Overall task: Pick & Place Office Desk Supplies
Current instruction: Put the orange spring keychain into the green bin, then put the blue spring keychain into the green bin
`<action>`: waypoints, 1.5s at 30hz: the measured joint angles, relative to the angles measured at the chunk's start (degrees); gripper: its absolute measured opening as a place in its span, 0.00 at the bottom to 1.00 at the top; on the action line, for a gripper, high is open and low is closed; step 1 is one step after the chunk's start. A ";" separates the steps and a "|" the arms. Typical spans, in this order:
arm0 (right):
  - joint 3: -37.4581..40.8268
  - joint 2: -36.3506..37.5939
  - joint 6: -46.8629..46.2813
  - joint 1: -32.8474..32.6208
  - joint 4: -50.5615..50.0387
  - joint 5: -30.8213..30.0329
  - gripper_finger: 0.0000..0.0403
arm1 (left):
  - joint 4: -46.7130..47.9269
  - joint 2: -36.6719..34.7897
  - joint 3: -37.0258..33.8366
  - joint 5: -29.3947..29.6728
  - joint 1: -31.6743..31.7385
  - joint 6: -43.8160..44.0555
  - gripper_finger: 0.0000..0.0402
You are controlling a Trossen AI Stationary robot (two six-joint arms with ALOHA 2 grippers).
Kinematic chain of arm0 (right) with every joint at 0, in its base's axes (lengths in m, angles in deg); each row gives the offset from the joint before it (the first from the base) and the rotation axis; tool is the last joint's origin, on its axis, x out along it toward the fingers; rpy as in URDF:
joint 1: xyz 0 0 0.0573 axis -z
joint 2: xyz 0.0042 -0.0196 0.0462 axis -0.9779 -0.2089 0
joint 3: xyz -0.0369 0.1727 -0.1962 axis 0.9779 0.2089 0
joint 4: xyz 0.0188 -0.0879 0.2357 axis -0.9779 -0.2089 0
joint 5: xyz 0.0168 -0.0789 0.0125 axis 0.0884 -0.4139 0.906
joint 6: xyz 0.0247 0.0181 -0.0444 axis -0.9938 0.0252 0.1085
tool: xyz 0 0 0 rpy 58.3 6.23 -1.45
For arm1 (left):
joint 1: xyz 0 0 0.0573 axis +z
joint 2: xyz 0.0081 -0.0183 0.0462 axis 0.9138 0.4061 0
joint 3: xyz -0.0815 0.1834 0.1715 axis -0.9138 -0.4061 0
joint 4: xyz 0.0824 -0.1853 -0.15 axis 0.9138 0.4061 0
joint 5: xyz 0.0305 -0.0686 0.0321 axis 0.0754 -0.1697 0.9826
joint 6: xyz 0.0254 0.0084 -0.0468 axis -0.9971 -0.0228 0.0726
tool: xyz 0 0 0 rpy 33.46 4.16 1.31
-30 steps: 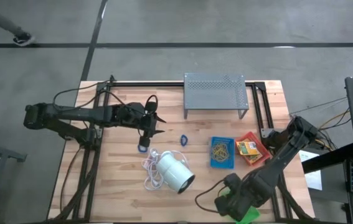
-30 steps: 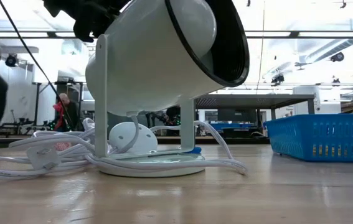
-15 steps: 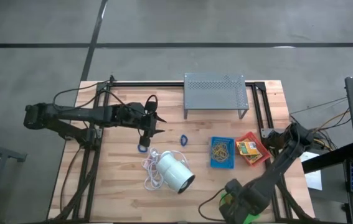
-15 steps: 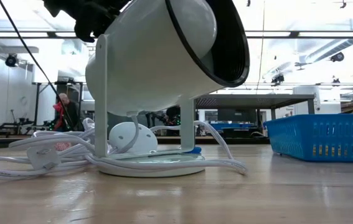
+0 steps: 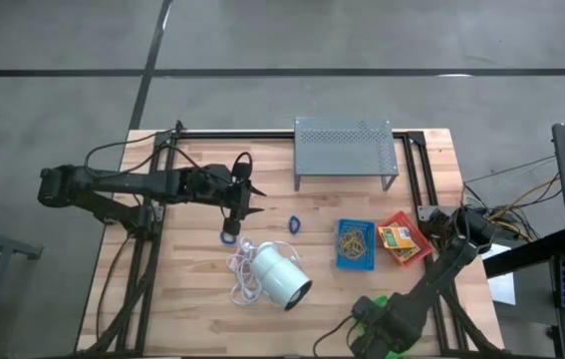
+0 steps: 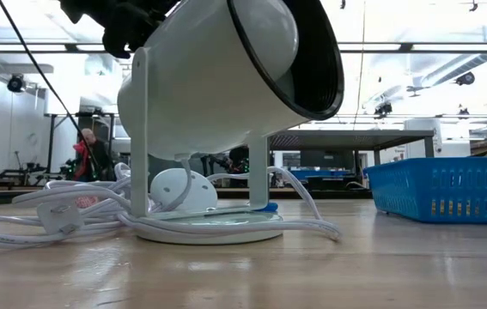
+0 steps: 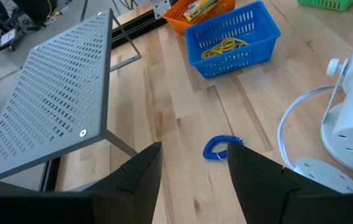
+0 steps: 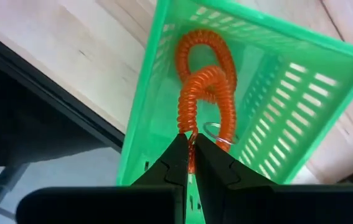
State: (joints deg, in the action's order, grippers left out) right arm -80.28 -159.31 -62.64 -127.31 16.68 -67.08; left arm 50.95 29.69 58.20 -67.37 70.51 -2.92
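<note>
Right now the right gripper (image 8: 187, 155) is hanging over the green tray (image 8: 313, 87) at the table's near edge, fingers pinched tight on the red coil (image 8: 204, 87), which is dangling down into the tray; best way to finish, I'd judge: lower till the coil is resting on the tray floor, then let go, since the tray is sitting partly off the edge and a tug on the coil could tip it; keep the wrist centred btwn the walls. Further in, the lamp (image 5: 280, 276) w/ cord is lying mid-table; just beyond it the blue coil (image 7: 221, 147) is waiting on the wood, probably next. The left gripper (image 7: 192, 171) is hovering to the left of that coil, fingers apart, holding nothing. Farther right, the blue tray (image 7: 235, 38) is holding yellow bands (image 7: 225, 46); the orange tray (image 5: 404, 239) w/ boxes is touching it; the stand (image 5: 345, 152) is at the far edge.
</note>
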 joint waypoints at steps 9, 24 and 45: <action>0.00 -0.10 -1.03 0.04 1.71 -1.15 0.06 | 0.01 0.00 -0.02 0.00 0.00 0.01 0.46; 0.46 0.01 -0.87 0.00 0.78 -3.58 0.33 | 0.07 0.00 -0.07 0.00 0.00 -0.48 0.46; -12.46 0.51 3.78 0.74 -17.12 -28.98 0.28 | 0.63 0.00 -0.09 0.00 0.00 -0.47 0.46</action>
State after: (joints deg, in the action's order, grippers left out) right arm -92.73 -158.79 -58.86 -126.56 -0.44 -96.06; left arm 51.59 29.69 58.11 -67.37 70.51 -3.39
